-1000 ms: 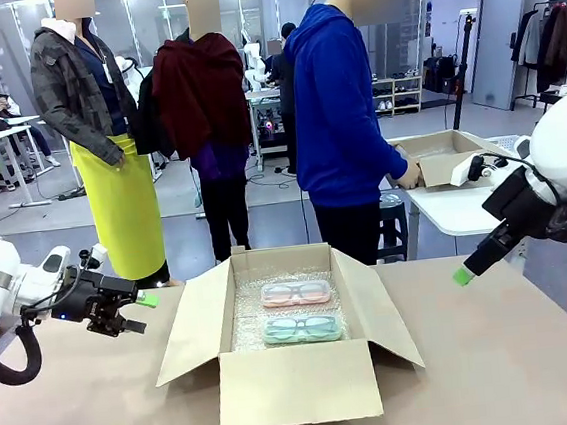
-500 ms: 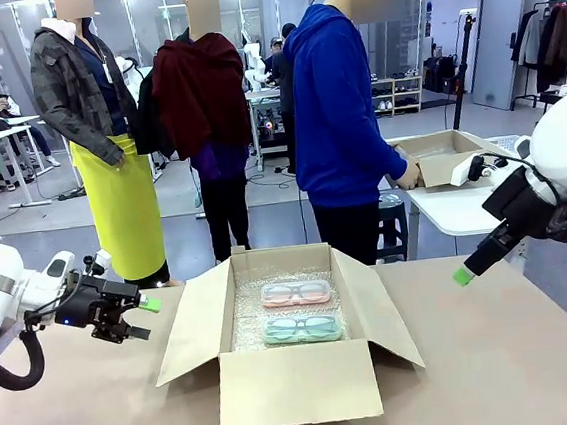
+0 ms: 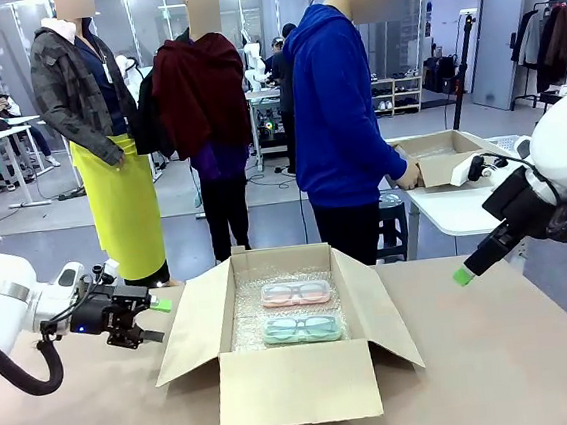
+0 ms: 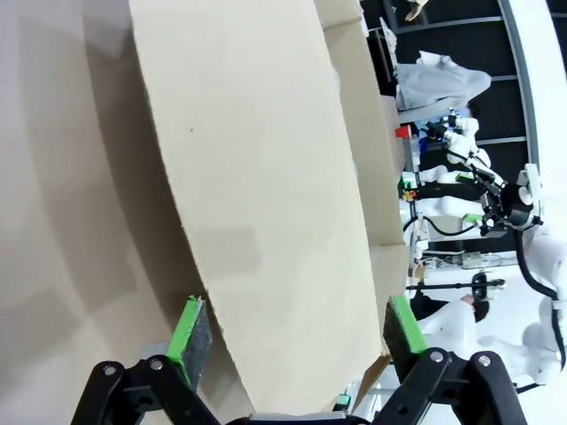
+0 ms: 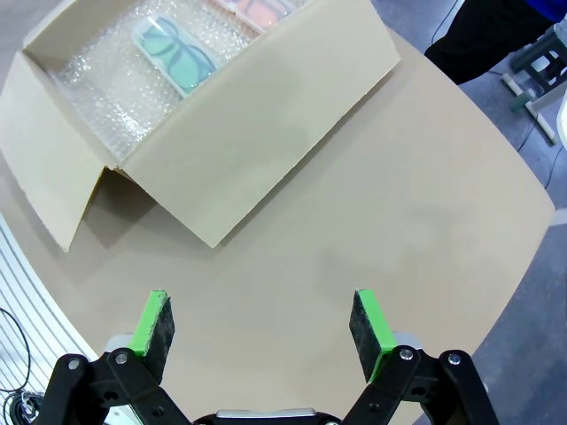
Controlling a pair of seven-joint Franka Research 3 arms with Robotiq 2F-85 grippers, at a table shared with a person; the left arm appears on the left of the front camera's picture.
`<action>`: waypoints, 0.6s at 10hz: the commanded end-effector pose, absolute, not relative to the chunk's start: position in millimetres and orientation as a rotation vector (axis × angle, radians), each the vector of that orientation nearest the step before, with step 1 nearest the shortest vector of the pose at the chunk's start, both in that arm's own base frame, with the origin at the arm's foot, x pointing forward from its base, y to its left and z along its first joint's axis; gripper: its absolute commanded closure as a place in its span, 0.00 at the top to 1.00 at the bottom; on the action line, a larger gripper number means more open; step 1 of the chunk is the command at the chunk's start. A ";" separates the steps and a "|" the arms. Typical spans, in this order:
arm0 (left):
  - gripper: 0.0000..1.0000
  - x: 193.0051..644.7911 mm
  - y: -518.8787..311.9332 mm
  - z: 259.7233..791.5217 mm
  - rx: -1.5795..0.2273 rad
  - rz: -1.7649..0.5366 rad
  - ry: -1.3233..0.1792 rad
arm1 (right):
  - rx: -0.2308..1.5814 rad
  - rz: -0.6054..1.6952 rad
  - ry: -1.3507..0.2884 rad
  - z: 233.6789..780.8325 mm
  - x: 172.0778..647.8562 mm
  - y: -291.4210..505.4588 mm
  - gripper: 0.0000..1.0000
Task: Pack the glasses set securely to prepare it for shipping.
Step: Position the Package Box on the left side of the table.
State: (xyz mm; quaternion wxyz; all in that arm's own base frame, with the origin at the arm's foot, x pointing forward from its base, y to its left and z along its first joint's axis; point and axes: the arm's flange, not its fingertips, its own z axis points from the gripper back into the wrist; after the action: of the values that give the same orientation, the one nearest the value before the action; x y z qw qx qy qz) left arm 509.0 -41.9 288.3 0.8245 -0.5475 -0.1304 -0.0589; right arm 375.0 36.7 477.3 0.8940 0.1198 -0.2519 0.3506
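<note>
Fingers of the left gripper spread wide and empty in the front view, just beside the left flap of the open cardboard box; right gripper well to the right of the box, green pad showing, jaws apart. Pink case and mint-green case flat on bubble wrap inside the box, pink on the far side. Left wrist view: green pads straddling the flap's edge, not yet pinching. Right wrist view: wide-set pads over bare table, right flap ahead, mint-green case visible inside. Judged step: closing the flaps. Next likely needs folding the left flap inward without crushing it. Open tabletop on both sides of the box.
</note>
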 end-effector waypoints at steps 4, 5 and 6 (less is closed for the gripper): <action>1.00 520.2 -60.2 260.9 -1.226 -0.124 -0.329 | 0.239 0.713 -0.520 479.3 374.5 38.5 1.00; 1.00 519.3 -63.5 257.0 -1.245 -0.116 -0.305 | 0.239 0.713 -0.520 479.3 374.5 38.5 1.00; 1.00 518.4 -65.9 252.7 -1.248 -0.113 -0.307 | 0.239 0.713 -0.520 479.3 374.5 38.5 1.00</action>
State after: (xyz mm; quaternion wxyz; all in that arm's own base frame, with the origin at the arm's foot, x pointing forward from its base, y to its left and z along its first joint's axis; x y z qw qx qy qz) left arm 515.6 -61.9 257.3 0.8082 -0.5727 -0.1270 -0.0512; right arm 375.0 36.8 477.3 0.8939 0.1198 -0.2519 0.3508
